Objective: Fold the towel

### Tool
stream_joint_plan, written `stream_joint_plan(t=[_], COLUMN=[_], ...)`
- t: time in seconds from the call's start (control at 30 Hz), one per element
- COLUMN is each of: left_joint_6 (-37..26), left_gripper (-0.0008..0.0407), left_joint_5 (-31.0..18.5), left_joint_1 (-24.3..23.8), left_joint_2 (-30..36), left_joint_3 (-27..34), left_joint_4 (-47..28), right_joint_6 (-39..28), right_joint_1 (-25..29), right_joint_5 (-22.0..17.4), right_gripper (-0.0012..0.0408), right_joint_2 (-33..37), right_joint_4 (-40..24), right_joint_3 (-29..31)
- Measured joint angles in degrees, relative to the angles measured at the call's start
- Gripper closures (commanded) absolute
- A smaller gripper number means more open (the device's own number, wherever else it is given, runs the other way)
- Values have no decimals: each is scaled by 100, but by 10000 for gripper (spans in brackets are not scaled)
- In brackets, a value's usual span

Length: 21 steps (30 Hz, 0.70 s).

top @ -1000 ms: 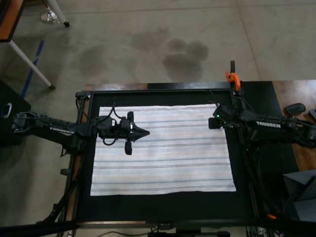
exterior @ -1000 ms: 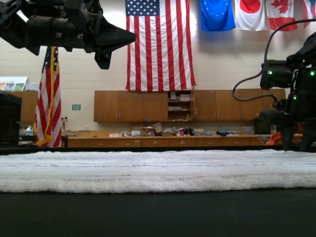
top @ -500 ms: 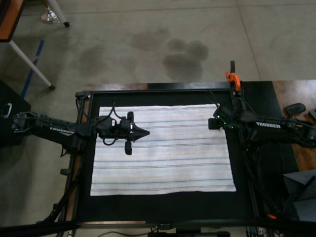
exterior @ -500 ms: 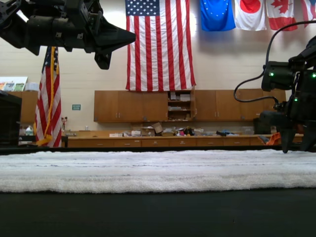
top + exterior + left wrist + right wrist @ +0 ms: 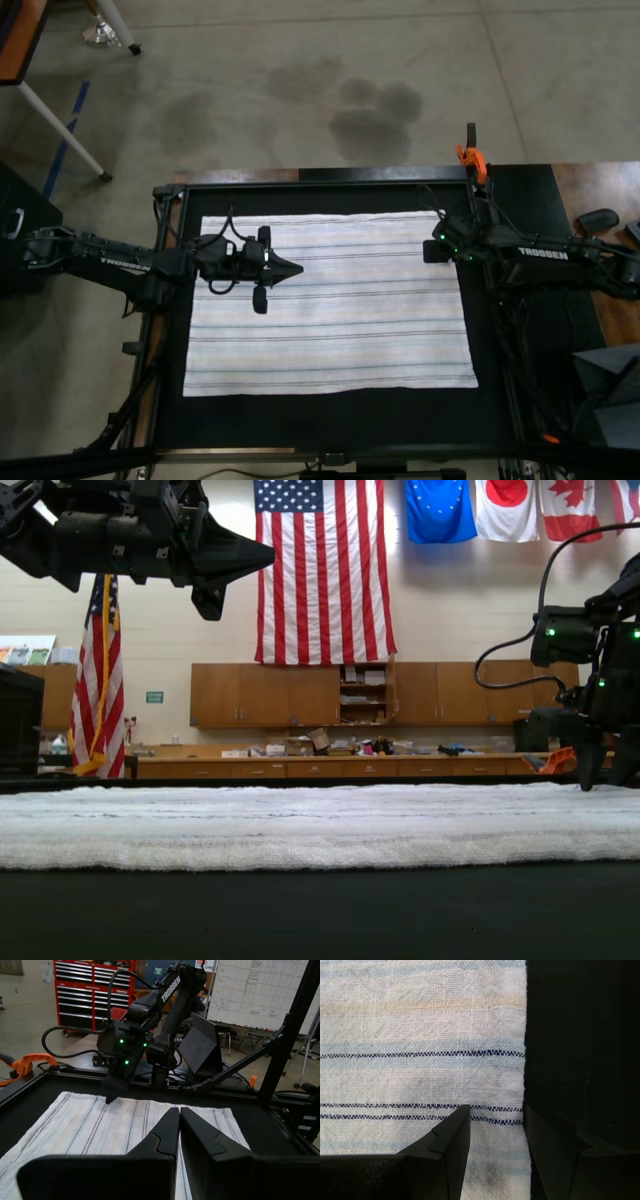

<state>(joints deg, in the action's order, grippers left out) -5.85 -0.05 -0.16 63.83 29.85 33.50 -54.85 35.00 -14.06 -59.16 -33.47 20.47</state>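
While the towel (image 5: 330, 303) lies fully spread and flat on the black tabletop (image 5: 330, 415), no fold has been made, so the whole task is judged to remain. Reading the top view from left to right: the left arm reaches in from the left edge and holds the left gripper (image 5: 293, 269) level above the towel's upper-left part, clear of the cloth; the exterior view shows it high over the tabletop, and the left wrist view shows its jaws clenched together with nothing between them. Stripes run across the towel's middle, undisturbed. At the top view's right, the right arm extends from the right edge and points the right gripper (image 5: 492, 1125) straight down at the towel's right edge, near the far corner. Its jaws are parted in the right wrist view, straddling that edge, one finger over the cloth and the other over bare tabletop; they grasp nothing yet. Whether the fingertips touch the cloth cannot be told. An orange clamp (image 5: 470, 157) sits on the frame beyond the right arm.
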Motion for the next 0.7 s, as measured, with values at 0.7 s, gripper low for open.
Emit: stream_joint_plan(t=[0.7], left_joint_6=[0], left_gripper=[399], left_joint_5=[2], left_joint_1=[0], left_joint_2=[0], left_joint_3=[0], left_joint_4=[0], right_joint_6=[4], right_joint_1=[4], right_joint_5=[-354], right_gripper=[372], right_joint_2=[-2], right_joint_4=[-177], right_joint_3=[-7])
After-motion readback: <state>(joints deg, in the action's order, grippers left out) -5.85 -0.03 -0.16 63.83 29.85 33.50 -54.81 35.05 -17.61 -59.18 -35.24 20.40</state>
